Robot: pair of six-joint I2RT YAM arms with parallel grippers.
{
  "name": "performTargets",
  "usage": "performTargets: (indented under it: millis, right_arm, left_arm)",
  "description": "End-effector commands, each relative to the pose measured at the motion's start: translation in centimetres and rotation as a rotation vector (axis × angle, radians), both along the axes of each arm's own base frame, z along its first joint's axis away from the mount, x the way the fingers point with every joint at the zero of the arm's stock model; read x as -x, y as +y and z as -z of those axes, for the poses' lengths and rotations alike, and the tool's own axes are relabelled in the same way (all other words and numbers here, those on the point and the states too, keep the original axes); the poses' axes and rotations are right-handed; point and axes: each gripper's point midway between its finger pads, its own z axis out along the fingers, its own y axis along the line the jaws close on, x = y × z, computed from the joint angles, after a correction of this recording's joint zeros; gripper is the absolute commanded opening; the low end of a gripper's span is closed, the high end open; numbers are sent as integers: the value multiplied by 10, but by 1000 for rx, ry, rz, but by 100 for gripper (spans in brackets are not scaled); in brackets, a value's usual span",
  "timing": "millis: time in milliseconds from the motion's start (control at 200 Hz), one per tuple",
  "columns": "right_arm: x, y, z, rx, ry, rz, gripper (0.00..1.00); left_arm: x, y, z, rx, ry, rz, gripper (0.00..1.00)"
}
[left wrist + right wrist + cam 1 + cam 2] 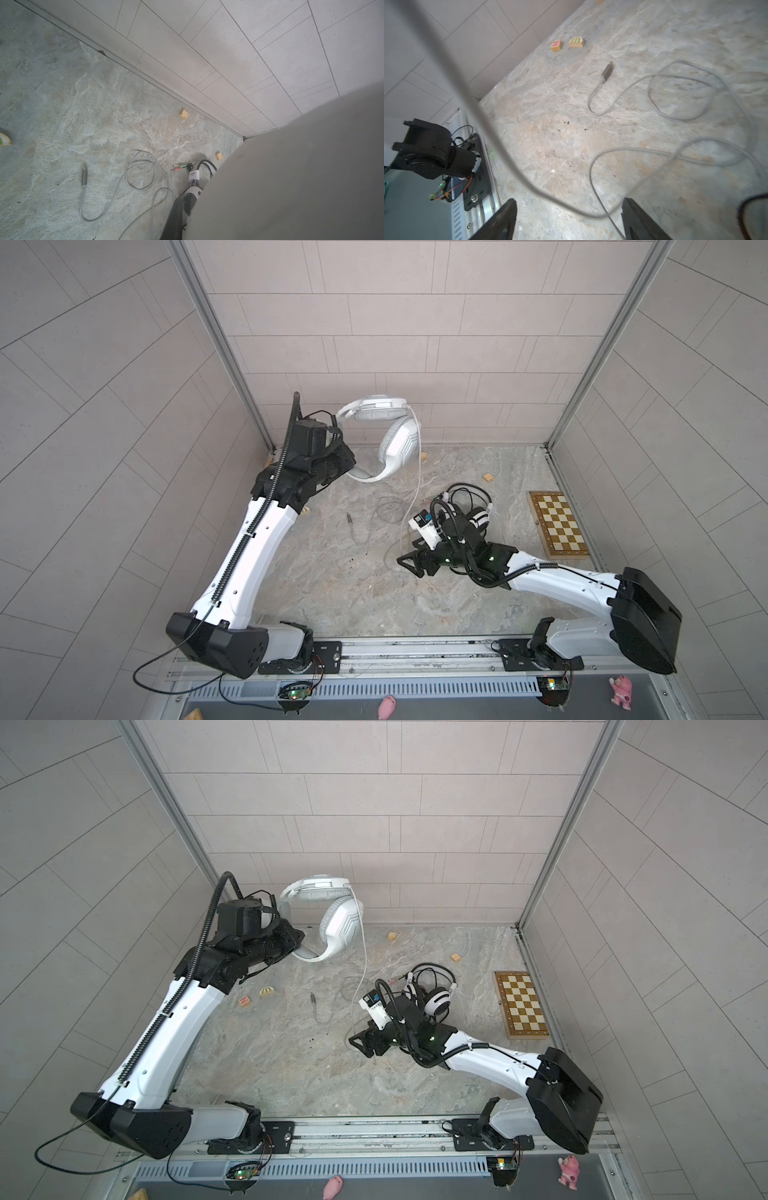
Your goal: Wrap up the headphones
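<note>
the white headphones point(395, 435) are held up off the table point(332, 593) near the back wall, as seen in both top views. their headband point(368, 477) is clenched by the left gripper point(352, 471), whose jaws are closed on it. a grey cable point(417, 485) is seen hanging from them down to the table, where it is spread in loose loops that end in a plug point(350, 518). the right gripper point(409, 566) is released and held low over the table by the foot of the hanging cable. in the right wrist view its fingers point(500, 218) are seen well apart, with cable running across the gap and nothing gripped. the black-and-white headphones point(478, 514) are found lying on the table just behind the right wrist, with black cable bunched about them. a chessboard point(557, 524) is laid near the table's right edge. small wooden blocks point(488, 477) are scattered towards the back.
</note>
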Motion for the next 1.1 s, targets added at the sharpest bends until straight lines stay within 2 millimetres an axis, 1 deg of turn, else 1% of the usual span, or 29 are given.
performTargets:
  millis: [0,90,125,185,205,250,310,360,430,480,495,515,580,646,721,811,901,986,1096]
  right_arm:
    - [-5,22,-28,-159,-54,-37,81]
    - [-8,25,-19,-151,-58,-37,78]
    - [-9,26,-16,-147,-59,-39,72]
    - [-10,26,-10,-149,-53,-36,54]
    - [-9,26,-8,-148,-49,-37,50]
    - [-8,25,-2,-141,-44,-36,44]
    - [-7,22,5,-135,-39,-31,42]
    - [-5,19,10,-138,-35,-22,37]
    - [-4,17,11,-152,-33,-18,36]
    - [-4,18,8,-163,-33,-17,41]
    - [0,14,17,-149,-18,-15,42]
    - [1,13,18,-150,-18,-15,44]
    - [2,10,16,-164,-27,-10,45]
    - [2,9,12,-172,-37,-5,43]
    - [1,8,9,-178,-44,-2,40]
    - [2,8,4,-191,-51,-6,30]
    - [3,6,4,-196,-53,-1,22]
    - [4,4,6,-195,-48,0,21]
    - [6,-1,13,-189,-37,6,21]
  left_arm:
    - [4,-9,-29,76,-60,36,0]
    - [7,-10,-34,85,-66,43,0]
    - [8,-10,-36,90,-68,46,0]
    - [11,-10,-40,92,-74,47,0]
    - [11,-9,-41,91,-76,45,0]
    - [12,-8,-44,90,-83,41,0]
    - [13,-7,-51,95,-93,40,0]
    - [14,-7,-53,103,-94,43,0]
    - [14,-9,-58,117,-102,49,0]
    - [14,-8,-60,119,-104,47,0]
    - [13,-8,-60,119,-105,46,0]
    - [13,-8,-61,120,-106,46,0]
    - [12,-9,-60,121,-104,48,0]
    - [12,-10,-59,126,-98,55,0]
    - [12,-7,-59,126,-100,43,0]
    - [11,-4,-63,133,-109,33,0]
    - [10,-2,-64,136,-110,29,0]
    - [8,4,-62,141,-104,9,0]
    - [0,10,-57,172,-86,1,0]
